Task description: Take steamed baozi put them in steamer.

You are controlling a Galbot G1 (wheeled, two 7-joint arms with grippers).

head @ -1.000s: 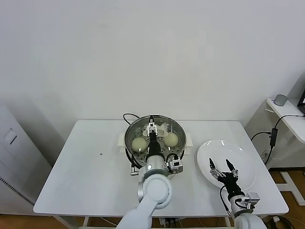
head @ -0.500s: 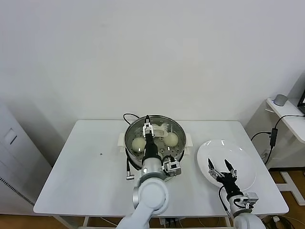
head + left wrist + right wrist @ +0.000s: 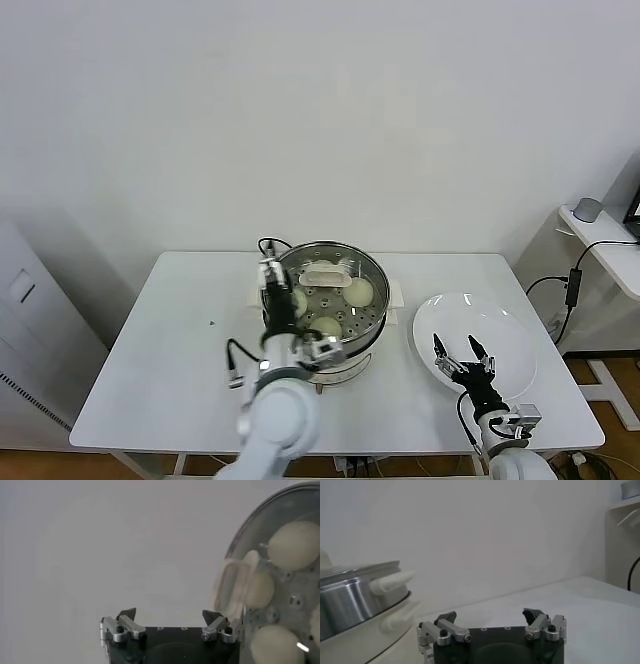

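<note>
Four baozi (image 3: 359,291) sat in steel steamer (image 3: 372,272) at worktop (image 3: 190,340) centre. Left claw (image 3: 272,277), spread wide and empty, had swung from over basket to its 9 o'clock rim. Right claw (image 3: 461,352) hovered agape over bare plate (image 3: 505,335). Loading looked finished.

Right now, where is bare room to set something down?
The tabletop left of the steamer is bare. The white plate looks bare too, with the open right claw over it. The steamer, holding baozi, is crowded.

No text, label, brand or number can be read anywhere.
</note>
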